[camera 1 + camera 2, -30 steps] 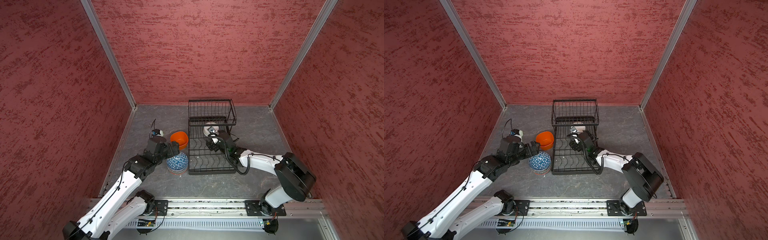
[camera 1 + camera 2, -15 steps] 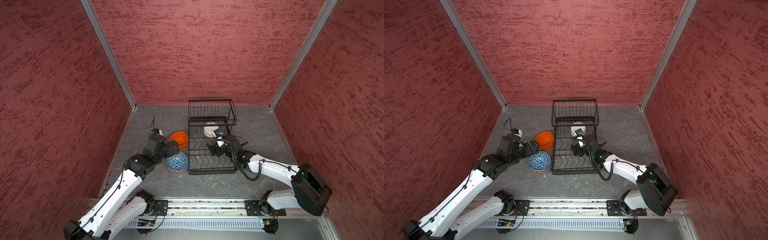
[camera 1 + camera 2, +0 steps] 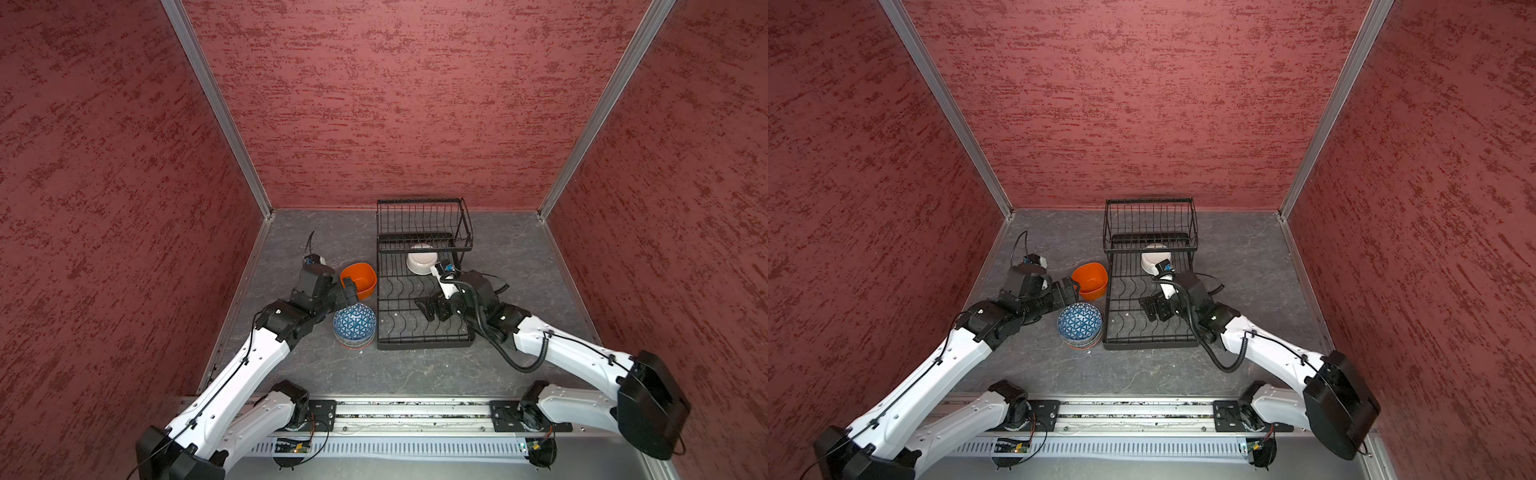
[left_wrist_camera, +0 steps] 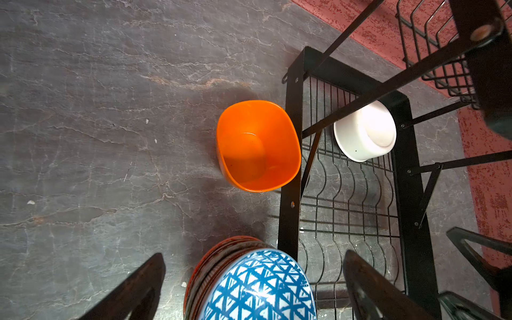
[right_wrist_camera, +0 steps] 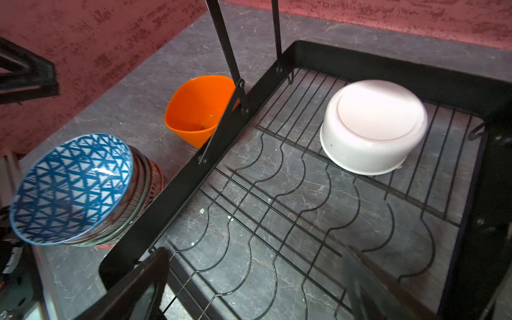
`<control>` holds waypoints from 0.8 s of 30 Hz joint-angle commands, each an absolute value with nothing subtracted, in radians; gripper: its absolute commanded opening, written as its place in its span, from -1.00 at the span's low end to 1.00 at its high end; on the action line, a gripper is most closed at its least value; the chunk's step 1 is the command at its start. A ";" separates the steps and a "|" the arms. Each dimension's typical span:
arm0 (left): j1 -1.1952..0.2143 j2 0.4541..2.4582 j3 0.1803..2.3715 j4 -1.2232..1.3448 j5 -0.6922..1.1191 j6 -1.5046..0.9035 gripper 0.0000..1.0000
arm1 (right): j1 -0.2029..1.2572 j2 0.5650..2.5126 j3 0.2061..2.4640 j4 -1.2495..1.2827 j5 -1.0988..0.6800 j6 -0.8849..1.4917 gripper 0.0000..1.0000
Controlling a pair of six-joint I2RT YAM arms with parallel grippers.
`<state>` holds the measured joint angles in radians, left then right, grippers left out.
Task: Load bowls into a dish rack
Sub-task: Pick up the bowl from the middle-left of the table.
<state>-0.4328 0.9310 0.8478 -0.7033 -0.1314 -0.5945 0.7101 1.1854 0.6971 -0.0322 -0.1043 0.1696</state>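
Two claws: left claw (image 4: 254, 255) and right claw (image 5: 257, 250) are both gaping wide, empty.
Risk: left claw is hovering near bowl stack (image 4: 257, 285); off-centre gripping could be toppling it.

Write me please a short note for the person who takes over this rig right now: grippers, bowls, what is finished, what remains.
Left gripper: open, empty, above the table between the orange bowl and the stack of patterned bowls.
Right gripper: open, empty, over the lower tray of the dish rack.
Done: the white bowl lies upside down in the lower tray, at the end under the raised basket.
Left: the orange bowl stands upright on the table beside the rack. The patterned stack, with a blue one on top, stands beside the rack too. None of these is loaded yet.
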 commanded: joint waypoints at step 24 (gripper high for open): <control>-0.261 1.189 0.946 -0.729 -0.069 -0.500 0.99 | 0.710 0.977 0.869 -0.236 0.091 0.187 0.98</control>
<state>-0.2741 1.1759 0.9180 -0.7326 -0.0750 -0.5327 0.7101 0.9977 0.8356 -0.1928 -0.0128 0.1833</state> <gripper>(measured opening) 0.997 0.988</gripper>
